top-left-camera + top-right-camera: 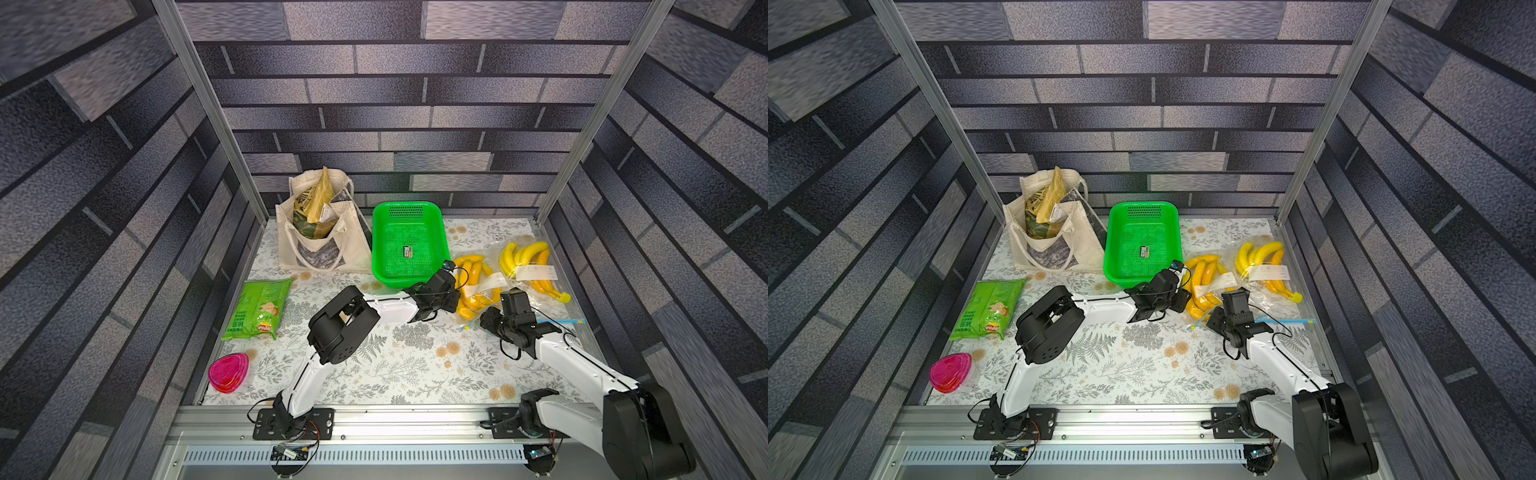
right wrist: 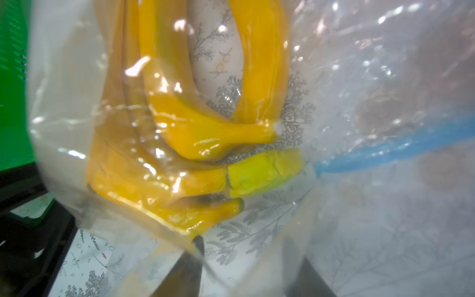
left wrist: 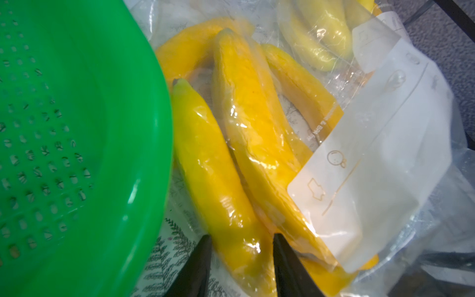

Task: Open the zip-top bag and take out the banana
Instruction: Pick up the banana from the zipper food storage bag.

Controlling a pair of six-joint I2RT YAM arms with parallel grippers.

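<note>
Setting: floral-print counter (image 1: 374, 374), enclosed by walls in a dark brick pattern.
Bag: clear plastic zip-top bag (image 1: 484, 291) of orange-yellow bananas lies near the counter's right edge, just beside a green perforated plastic basket (image 1: 395, 257).
Left fingers (image 3: 200, 270): closed against both sides of one yellow banana (image 3: 218, 180), through the plastic.
Right fingers (image 2: 185, 277): spread apart at the bag's front end, with blurred film draped across them; I cannot tell whether they hold it.
</note>
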